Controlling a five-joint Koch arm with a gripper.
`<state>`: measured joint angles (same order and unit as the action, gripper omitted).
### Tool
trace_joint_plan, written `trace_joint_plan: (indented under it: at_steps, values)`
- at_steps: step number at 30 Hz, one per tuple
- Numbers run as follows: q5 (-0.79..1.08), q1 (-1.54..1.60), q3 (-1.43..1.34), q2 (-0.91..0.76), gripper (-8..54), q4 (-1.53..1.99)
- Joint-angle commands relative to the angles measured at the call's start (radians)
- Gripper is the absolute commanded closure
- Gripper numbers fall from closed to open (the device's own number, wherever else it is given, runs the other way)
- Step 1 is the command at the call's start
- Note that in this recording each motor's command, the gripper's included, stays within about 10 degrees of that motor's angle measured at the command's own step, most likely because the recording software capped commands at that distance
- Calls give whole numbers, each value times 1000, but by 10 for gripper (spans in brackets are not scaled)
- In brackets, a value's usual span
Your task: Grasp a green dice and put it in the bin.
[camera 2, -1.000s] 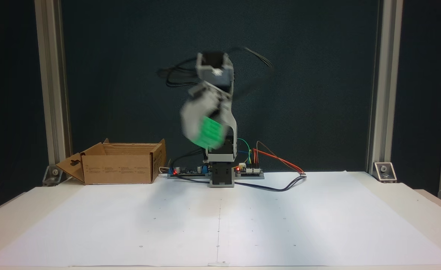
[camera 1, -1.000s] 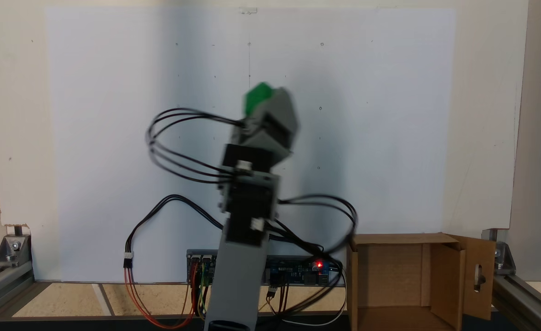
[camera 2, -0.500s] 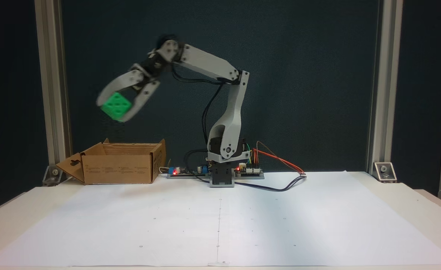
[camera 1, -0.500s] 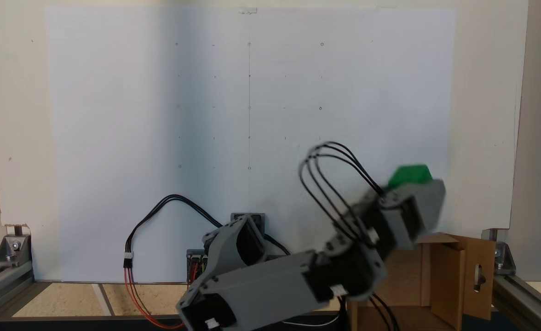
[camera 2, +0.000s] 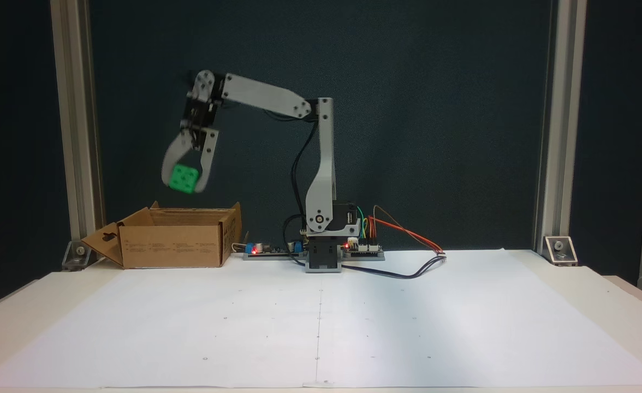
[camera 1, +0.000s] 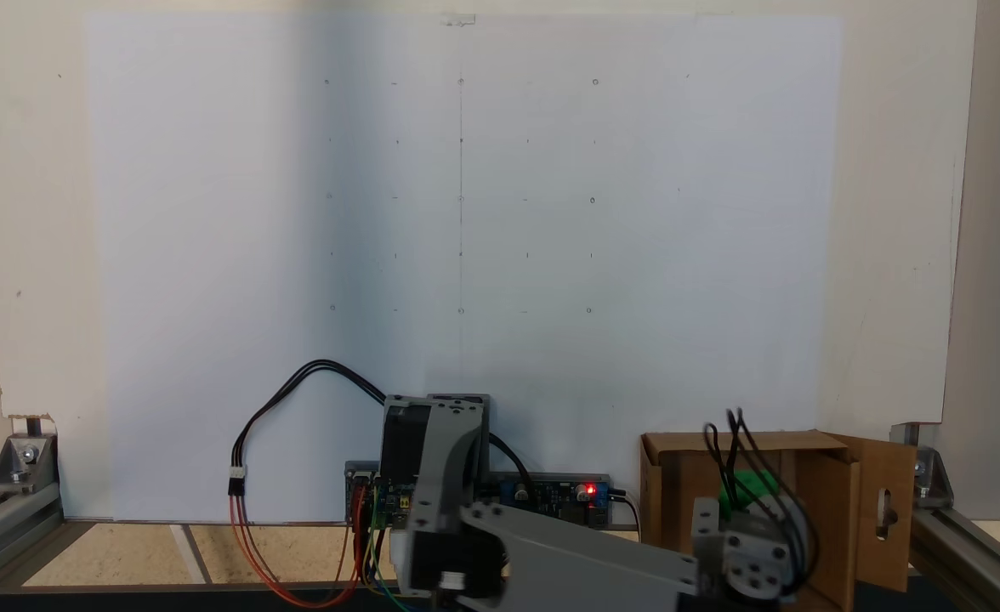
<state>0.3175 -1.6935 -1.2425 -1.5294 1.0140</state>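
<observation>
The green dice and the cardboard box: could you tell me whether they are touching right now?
Apart. In a fixed view, the green dice hangs between the fingers of the gripper, with dark background showing between it and the top edge of the box below.

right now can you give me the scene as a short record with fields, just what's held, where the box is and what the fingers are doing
held item: small bright green cube-shaped dice, clear of the table
fingers: gripper pointing down, one finger on each side of the dice, shut on it
target: brown corrugated cardboard box with open flaps, on the table left of the arm base in this fixed view
dice versus box: above the box opening, not yet released
other fixed view: green dice seen over the box
table cover: white paper sheet
</observation>
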Motion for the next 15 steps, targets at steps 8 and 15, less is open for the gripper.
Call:
trace_joint_plan:
  at_steps: [8, 15]
  values:
    - [198, -132, 64, 207, 333, -120]
    - [190, -187, 61, 245, 107, -183]
